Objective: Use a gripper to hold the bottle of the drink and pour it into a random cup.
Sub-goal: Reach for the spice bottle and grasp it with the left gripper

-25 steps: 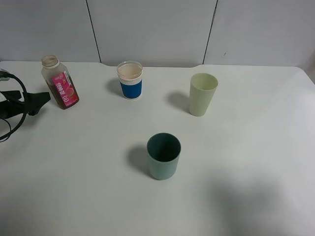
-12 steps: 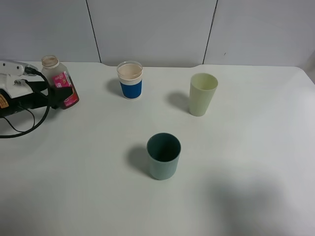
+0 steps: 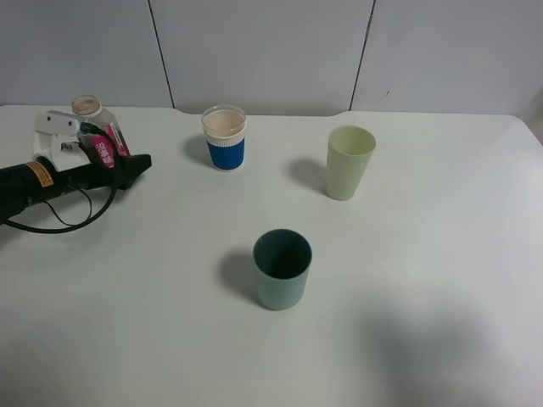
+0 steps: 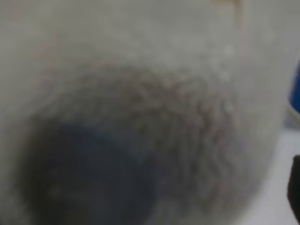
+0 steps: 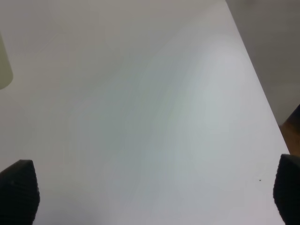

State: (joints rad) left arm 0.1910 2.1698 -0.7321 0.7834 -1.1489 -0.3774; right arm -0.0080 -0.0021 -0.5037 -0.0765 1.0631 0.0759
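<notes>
presently the left pincer (image 3: 112, 149) is seen spread wide at the bottle (image 3: 87, 108), its dark near finger lying across the pink label; whether the bottle is touched cannot be told. the bottle is stood upright near the far left corner of the surface (image 3: 424, 297). the teal cup (image 3: 282, 270) is stood near the middle, well apart. the right pincer (image 5: 153, 187) is held spread over bare surface by the right edge.

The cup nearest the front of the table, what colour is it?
The cup is dark teal-green, darker inside; it shows best in the exterior high view.
</notes>
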